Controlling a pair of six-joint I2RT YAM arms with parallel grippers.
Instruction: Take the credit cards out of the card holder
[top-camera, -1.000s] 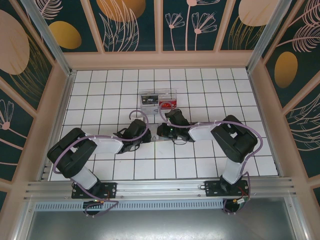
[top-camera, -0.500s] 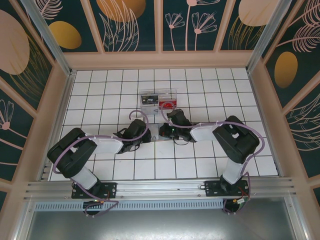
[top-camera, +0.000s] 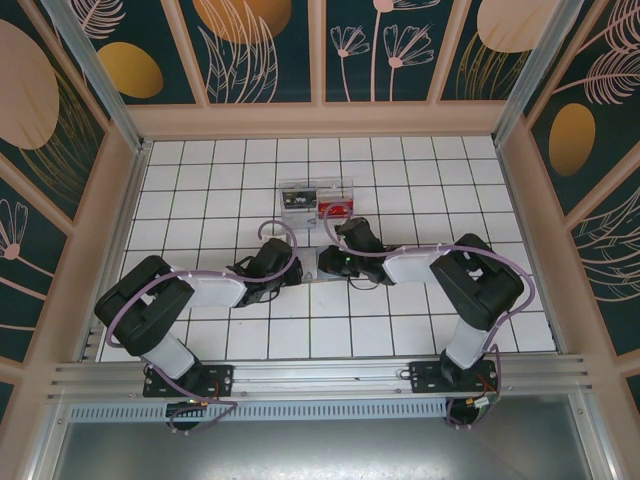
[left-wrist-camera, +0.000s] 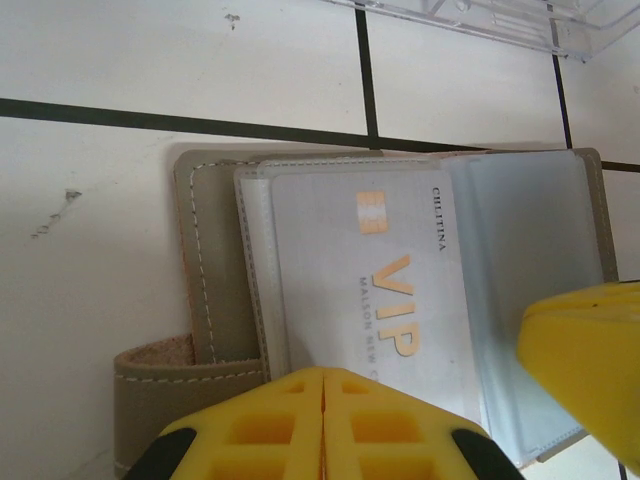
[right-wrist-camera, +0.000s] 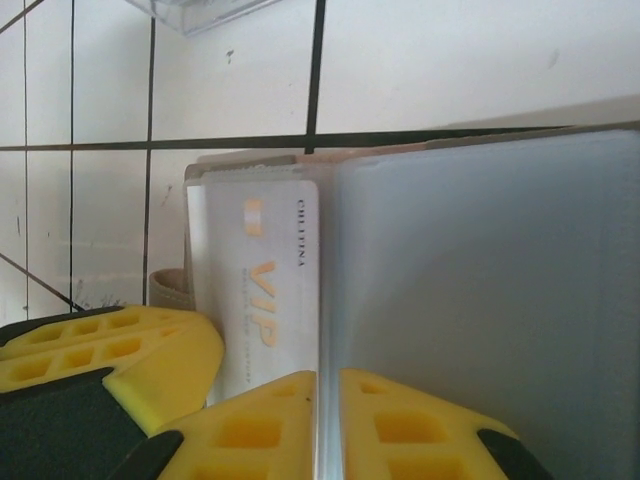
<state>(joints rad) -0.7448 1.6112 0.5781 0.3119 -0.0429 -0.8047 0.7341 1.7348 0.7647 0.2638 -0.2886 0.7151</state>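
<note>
The grey card holder (left-wrist-camera: 215, 260) lies open on the tiles, its strap tab (left-wrist-camera: 180, 375) at the near left. A pale credit card (left-wrist-camera: 370, 270) with gold "VIP" lettering sits inside a clear sleeve of the holder. My left gripper (left-wrist-camera: 323, 375) is shut, its tips resting on the near edge of that sleeve. My right gripper (right-wrist-camera: 328, 385) is shut on the edge of a clear sleeve page (right-wrist-camera: 480, 270), which stands raised just right of the card (right-wrist-camera: 265, 270). In the top view both grippers (top-camera: 295, 268) (top-camera: 325, 262) meet over the holder (top-camera: 311, 265).
A clear plastic tray (top-camera: 317, 197) with cards in it stands about one tile beyond the holder. The two wrists are very close together, and the left fingers (right-wrist-camera: 110, 350) show in the right wrist view. Wooden walls ring the tiled floor.
The right arm has shifted slightly to the right and its gripper has drawn back a little from the left gripper. The left arm has not moved.
</note>
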